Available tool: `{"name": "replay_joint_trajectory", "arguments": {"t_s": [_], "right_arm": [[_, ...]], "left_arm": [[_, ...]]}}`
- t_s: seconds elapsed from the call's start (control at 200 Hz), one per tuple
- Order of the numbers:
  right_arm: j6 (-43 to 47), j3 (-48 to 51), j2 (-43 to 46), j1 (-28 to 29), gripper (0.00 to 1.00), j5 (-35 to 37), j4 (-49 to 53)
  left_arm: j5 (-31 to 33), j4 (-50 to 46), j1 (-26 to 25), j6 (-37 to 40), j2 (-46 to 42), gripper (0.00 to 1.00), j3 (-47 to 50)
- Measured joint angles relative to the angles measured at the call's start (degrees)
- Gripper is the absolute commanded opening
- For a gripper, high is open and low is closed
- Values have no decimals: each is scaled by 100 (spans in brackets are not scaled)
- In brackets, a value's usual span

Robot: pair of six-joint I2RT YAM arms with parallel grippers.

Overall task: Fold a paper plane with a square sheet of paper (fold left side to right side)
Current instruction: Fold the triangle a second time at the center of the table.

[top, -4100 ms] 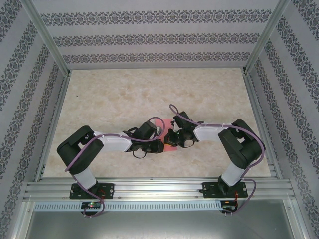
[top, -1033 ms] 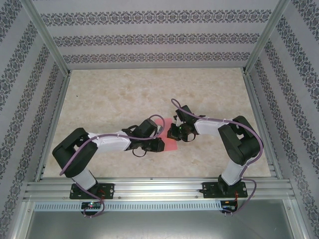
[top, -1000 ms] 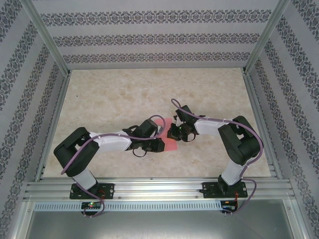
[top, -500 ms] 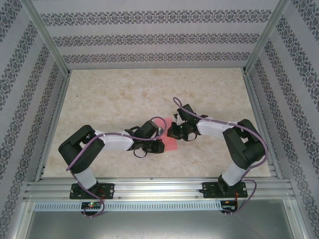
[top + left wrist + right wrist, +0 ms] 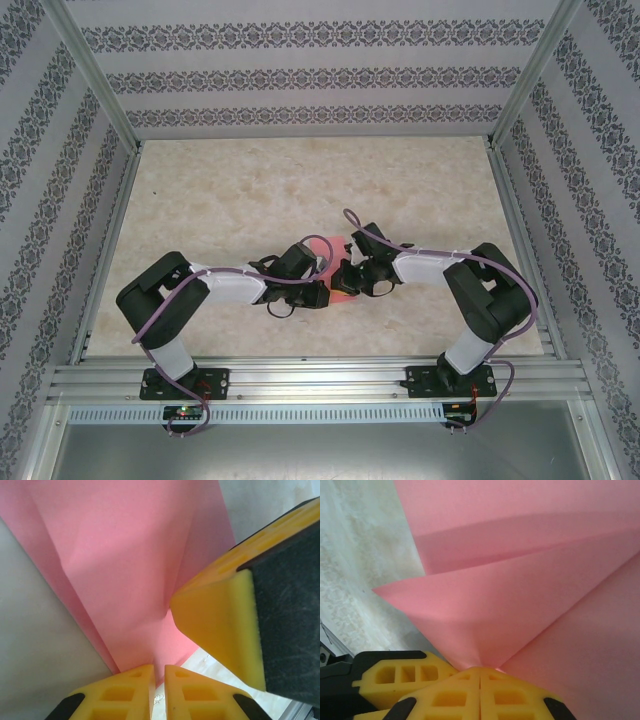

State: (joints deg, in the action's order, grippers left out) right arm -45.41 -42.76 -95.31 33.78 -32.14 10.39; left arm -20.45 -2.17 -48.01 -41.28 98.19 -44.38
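The salmon-pink square sheet of paper lies mid-table between both arms, folded into overlapping layers with diagonal creases. My left gripper points at its near corner; in the left wrist view the fingertips stand almost together, and the paper's corner runs into the narrow gap between them. My right gripper is shut on a raised flap of the sheet, which puckers where it meets the closed fingertips. The right gripper's yellow finger shows close beside the left gripper.
The beige marbled tabletop spreads behind the arms. Patterned walls with metal posts enclose it on three sides. An aluminium rail carries both arm bases at the near edge.
The right gripper is back about where it was a few seconds ago, close to the left gripper with the paper flap. The left arm has barely shifted.
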Motion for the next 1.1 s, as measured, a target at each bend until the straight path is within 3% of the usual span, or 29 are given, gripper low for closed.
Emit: {"name": "replay_joint_trajectory", "arguments": {"t_s": [0.6,0.884,1.104], "right_arm": [[-79,-256,-367,63,7,-24,190],[269,-629,-446,50,7,334,796],[511,-820,-450,-278,8,708,1067]], "left_arm": [[20,179,0,-22,-28,16,116],[20,417,0,-85,-59,15,256],[17,529,0,-114,-70,15,317]]}}
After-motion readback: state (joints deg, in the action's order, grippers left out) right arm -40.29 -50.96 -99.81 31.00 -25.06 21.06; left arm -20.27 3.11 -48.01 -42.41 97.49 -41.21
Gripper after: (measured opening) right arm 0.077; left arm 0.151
